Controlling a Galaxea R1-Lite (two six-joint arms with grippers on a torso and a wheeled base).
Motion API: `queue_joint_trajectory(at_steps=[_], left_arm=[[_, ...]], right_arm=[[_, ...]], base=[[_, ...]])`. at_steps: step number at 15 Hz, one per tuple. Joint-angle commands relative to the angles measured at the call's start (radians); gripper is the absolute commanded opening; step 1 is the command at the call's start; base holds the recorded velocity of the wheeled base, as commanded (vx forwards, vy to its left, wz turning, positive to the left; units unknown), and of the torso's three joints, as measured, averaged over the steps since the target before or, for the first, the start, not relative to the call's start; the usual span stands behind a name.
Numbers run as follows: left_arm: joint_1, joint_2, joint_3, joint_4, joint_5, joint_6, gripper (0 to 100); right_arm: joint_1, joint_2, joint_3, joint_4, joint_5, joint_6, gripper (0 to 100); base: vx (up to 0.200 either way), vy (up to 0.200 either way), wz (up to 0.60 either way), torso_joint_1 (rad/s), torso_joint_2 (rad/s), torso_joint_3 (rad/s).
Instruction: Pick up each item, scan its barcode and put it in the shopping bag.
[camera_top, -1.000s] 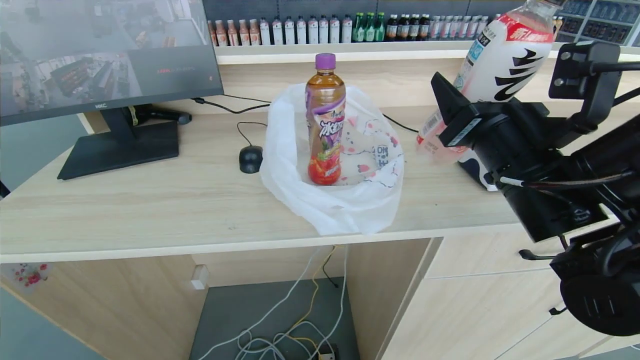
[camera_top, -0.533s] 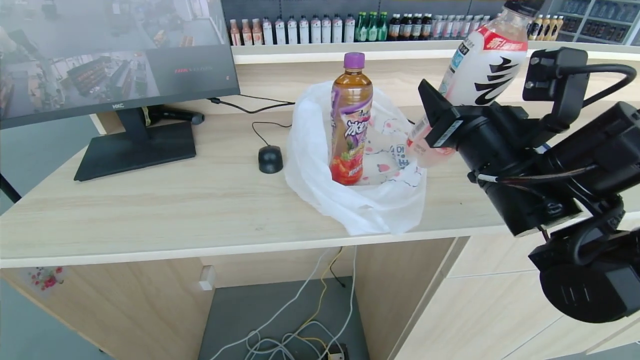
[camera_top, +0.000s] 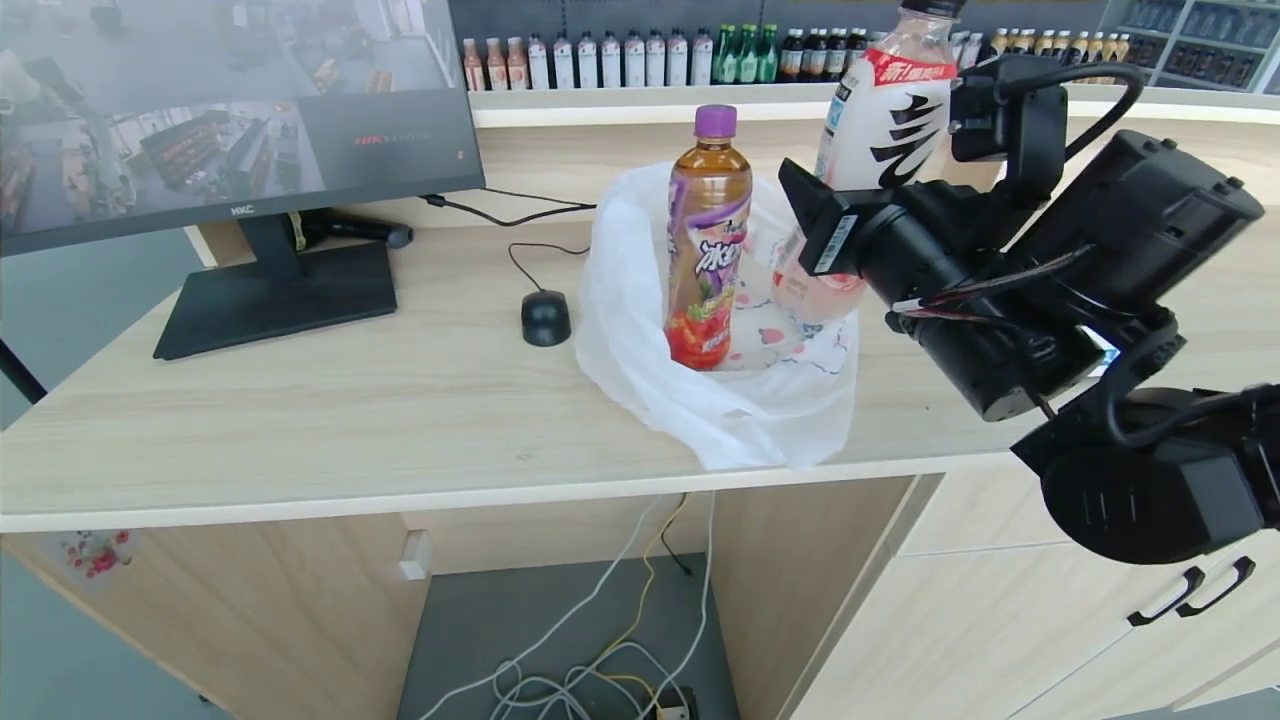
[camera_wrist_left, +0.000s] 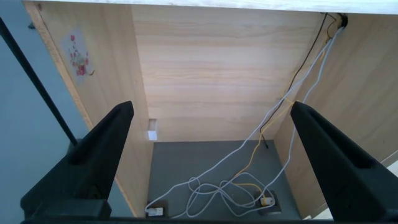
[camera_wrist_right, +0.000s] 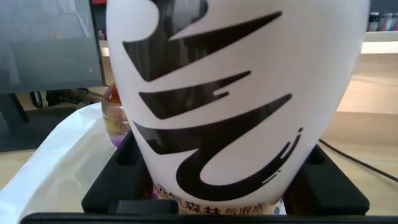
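White bottle (camera_top: 885, 120) clamped in right jaws: swinging it in over bag (camera_top: 625, 320) rim, nearing drop-in; left jaws apart.

Bright, even light covers the wooden counter (camera_top: 300, 400); the mouse (camera_top: 546, 318) throws only a small, soft shadow close beneath it. My head view bows the counter's front edge. The shopping bag (camera_top: 720, 420) and the white bottle (camera_wrist_right: 236, 106) show bright without glare. The back panel (camera_wrist_left: 205, 81) under the counter is dimmer.
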Motion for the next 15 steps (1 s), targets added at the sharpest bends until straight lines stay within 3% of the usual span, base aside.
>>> queue_joint_trajectory(at_steps=[1, 15], left_arm=[[0.000, 0.000, 0.000, 0.000, 0.000, 0.000, 100], [0.000, 0.000, 0.000, 0.000, 0.000, -0.002, 100]], right_arm=[[0.001, 0.031, -0.010, 0.003, -0.001, 0.000, 0], [-0.010, 0.198, -0.119, -0.003, 0.007, 0.000, 0]], base=[[0.000, 0.000, 0.00, 0.000, 0.00, 0.000], [0.000, 0.000, 0.00, 0.000, 0.00, 0.000]])
